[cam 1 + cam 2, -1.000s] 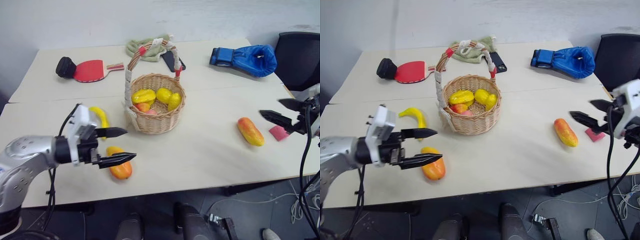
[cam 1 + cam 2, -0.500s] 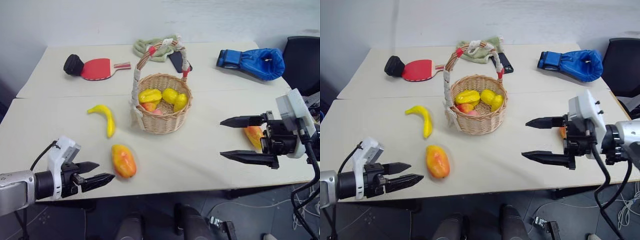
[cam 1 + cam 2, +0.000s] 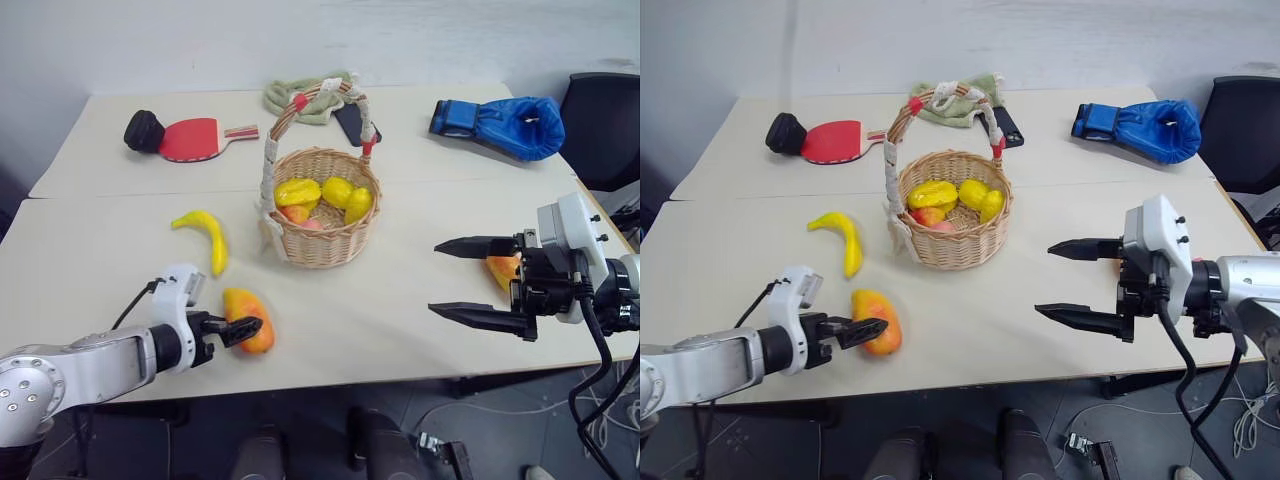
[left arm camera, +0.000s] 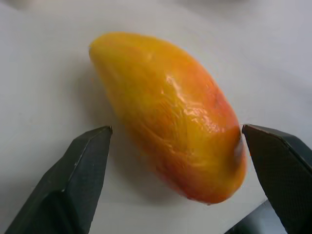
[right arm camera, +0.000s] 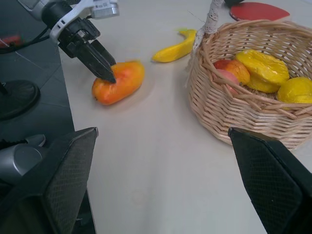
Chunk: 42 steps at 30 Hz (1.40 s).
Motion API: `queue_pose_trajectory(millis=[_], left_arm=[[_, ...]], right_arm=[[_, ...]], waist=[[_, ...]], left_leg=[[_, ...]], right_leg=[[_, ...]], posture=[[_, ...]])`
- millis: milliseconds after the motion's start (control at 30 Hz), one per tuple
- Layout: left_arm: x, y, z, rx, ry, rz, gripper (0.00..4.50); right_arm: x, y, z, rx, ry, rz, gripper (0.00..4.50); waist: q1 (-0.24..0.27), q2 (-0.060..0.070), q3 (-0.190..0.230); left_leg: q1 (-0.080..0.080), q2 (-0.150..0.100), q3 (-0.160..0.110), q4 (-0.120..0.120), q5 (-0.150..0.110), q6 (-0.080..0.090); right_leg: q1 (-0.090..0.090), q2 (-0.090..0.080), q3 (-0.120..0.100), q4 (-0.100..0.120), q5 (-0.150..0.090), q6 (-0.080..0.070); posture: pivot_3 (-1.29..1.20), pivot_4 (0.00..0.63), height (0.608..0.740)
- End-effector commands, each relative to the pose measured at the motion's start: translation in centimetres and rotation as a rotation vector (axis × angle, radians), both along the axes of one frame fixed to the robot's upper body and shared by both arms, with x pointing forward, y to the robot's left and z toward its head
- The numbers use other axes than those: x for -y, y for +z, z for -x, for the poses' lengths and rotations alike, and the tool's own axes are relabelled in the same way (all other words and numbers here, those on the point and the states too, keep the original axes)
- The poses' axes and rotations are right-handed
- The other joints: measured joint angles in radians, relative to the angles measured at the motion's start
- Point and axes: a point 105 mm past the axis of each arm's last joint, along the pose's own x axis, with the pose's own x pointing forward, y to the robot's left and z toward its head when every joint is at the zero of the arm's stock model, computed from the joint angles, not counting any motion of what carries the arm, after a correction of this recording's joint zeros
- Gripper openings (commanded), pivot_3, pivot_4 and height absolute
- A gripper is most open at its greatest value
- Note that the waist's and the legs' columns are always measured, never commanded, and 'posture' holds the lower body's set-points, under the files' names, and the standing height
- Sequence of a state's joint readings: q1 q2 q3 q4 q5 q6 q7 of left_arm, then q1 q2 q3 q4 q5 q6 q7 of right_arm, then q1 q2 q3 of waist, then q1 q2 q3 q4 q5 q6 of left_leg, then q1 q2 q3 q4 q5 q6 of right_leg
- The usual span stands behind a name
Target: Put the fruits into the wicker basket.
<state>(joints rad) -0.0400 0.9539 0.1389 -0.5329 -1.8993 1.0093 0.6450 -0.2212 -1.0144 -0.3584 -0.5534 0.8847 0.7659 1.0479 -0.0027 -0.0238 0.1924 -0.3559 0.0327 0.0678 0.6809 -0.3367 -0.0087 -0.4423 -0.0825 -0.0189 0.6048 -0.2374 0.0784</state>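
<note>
Straddling the near mango [image 4: 168, 117] on the table [image 3: 400, 300], left end effector [image 3: 238, 330] spread wide, seemingly not yet touching; next, clench and carry to wicker basket [image 3: 320, 240]; right end effector [image 3: 478, 281] released, idle.

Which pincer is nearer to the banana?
Left. The left pincer straddles a mango just near of the banana; the right pincer hangs to the right of the basket.

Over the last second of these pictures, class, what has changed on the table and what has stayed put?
The left claw has dropped to the near mango, open astride it, not gripping. The right claw swung in from the table's right edge toward the middle, open. The banana, wicker basket and far mango stayed where they were.
</note>
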Motion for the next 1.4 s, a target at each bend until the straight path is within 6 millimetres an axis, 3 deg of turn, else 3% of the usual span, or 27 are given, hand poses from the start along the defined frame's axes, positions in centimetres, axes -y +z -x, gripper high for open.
queue_pose_trajectory(millis=[33,100,200,300,367,500,733,900,1067,1200,1400], left_arm=[[0.2,-0.8,-0.6,-0.055,0.085,0.006,4.50],[0.2,-1.2,-1.1,-0.065,0.108,0.002,4.50],[0.1,-1.3,-1.8,-0.066,0.122,-0.016,3.97],[0.0,-1.2,-2.1,-0.056,0.108,-0.032,3.00],[-0.2,-1.0,-2.1,-0.049,0.086,-0.052,2.64],[0.3,0.9,-1.8,0.046,-0.098,-0.077,2.63],[4.5,7.5,-2.2,0.366,-0.436,0.059,2.63],[7.3,10.4,-5.5,0.546,-0.499,0.054,2.63],[9.9,11.9,-9.6,0.674,-0.432,0.023,2.63],[11.4,11.7,-12.0,0.682,-0.340,-0.026,2.63],[12.2,11.2,-13.0,0.687,-0.280,-0.041,2.63]], right_arm=[[-0.4,0.9,0.5,0.058,0.007,0.001,4.46],[-0.5,1.1,0.4,0.064,0.000,-0.003,4.46],[-0.6,1.3,0.4,0.074,-0.007,-0.004,4.50],[-0.6,1.3,0.4,0.075,-0.012,-0.004,4.50],[-0.6,1.2,0.4,0.076,-0.016,-0.002,4.50],[-0.6,1.1,0.5,0.073,-0.021,-0.005,4.50],[-0.6,0.8,0.4,0.067,-0.023,-0.014,4.50],[-0.7,0.8,0.4,0.069,-0.020,-0.017,4.50],[-0.8,0.7,0.5,0.078,-0.025,-0.013,4.50],[-0.9,0.8,0.6,0.087,-0.039,-0.017,4.50],[-0.8,0.7,0.8,0.100,-0.069,-0.022,4.50]], waist=[[0.002,0.000,0.000],[0.004,0.000,0.000],[0.007,0.000,0.000],[0.010,0.000,0.000],[0.013,0.000,0.000],[0.014,0.000,0.000],[0.029,0.000,0.000],[0.031,0.000,0.000],[0.027,-0.001,0.000],[0.025,-0.001,0.001],[0.029,-0.001,0.001]], left_leg=[[0.000,0.000,0.000,0.000,0.000,0.000],[0.000,0.000,0.000,0.000,0.000,0.000],[0.003,-0.001,0.001,0.000,0.000,0.000],[0.004,-0.001,0.001,0.000,0.000,0.000],[0.004,-0.001,0.001,0.000,0.000,0.000],[0.004,-0.001,0.001,0.000,0.000,0.000],[0.001,-0.001,0.002,0.000,-0.001,0.002],[0.000,-0.001,0.008,0.000,-0.001,0.003],[0.000,-0.002,0.007,0.001,-0.001,0.003],[-0.001,-0.001,0.007,0.000,-0.002,0.005],[-0.005,-0.001,0.006,0.001,-0.003,0.005]], right_leg=[[0.000,0.000,0.000,0.000,0.000,0.000],[0.000,0.001,0.000,0.000,0.000,0.000],[0.003,0.002,-0.003,0.000,-0.001,-0.002],[0.006,0.002,-0.004,-0.002,-0.003,-0.006],[0.006,0.002,-0.005,-0.003,-0.003,-0.006],[0.006,0.003,-0.007,-0.004,-0.003,-0.006],[0.006,0.003,-0.008,-0.011,-0.003,-0.006],[0.008,0.003,-0.011,-0.014,-0.003,-0.005],[0.010,0.003,-0.011,-0.016,0.000,0.001],[0.010,0.003,-0.011,-0.018,0.008,0.015],[0.006,0.003,-0.011,-0.019,0.009,0.016]], posture=[[0.00,0.150,0.740],[0.00,0.150,0.740],[0.00,0.150,0.740],[0.00,0.150,0.740],[0.00,0.150,0.740],[0.00,0.150,0.740],[0.00,0.150,0.740],[0.00,0.150,0.740],[0.00,0.150,0.740],[0.00,0.150,0.740],[0.00,0.150,0.740]])
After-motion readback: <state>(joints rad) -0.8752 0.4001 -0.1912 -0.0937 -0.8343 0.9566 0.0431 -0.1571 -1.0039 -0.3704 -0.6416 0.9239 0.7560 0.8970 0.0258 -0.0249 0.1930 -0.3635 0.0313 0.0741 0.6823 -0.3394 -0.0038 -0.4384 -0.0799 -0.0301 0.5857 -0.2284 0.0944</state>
